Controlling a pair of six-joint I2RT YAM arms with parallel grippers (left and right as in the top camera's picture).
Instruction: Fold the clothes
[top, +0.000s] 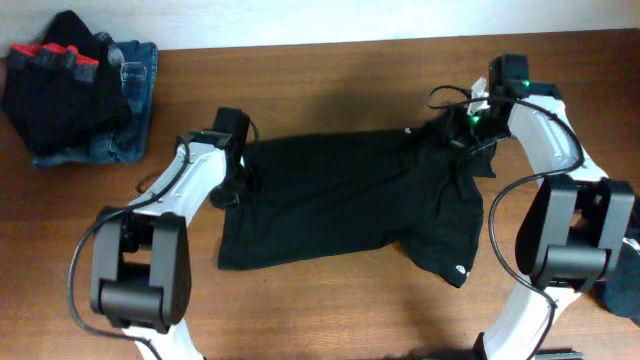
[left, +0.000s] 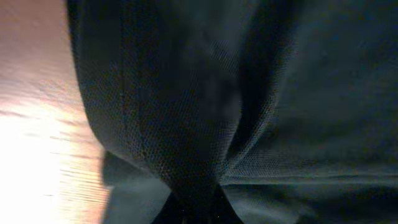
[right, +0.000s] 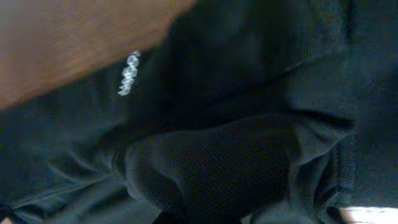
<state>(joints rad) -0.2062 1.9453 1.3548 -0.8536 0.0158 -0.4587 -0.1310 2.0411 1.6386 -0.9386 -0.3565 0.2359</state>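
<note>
Now left tool, right tool pinch black top.

No legible text, number or brand anywhere. White print on black top, right wrist view: blurred, characters unreadable. White logo mark at sleeve hem and white speck near neck, overhead view: too small to read
</note>
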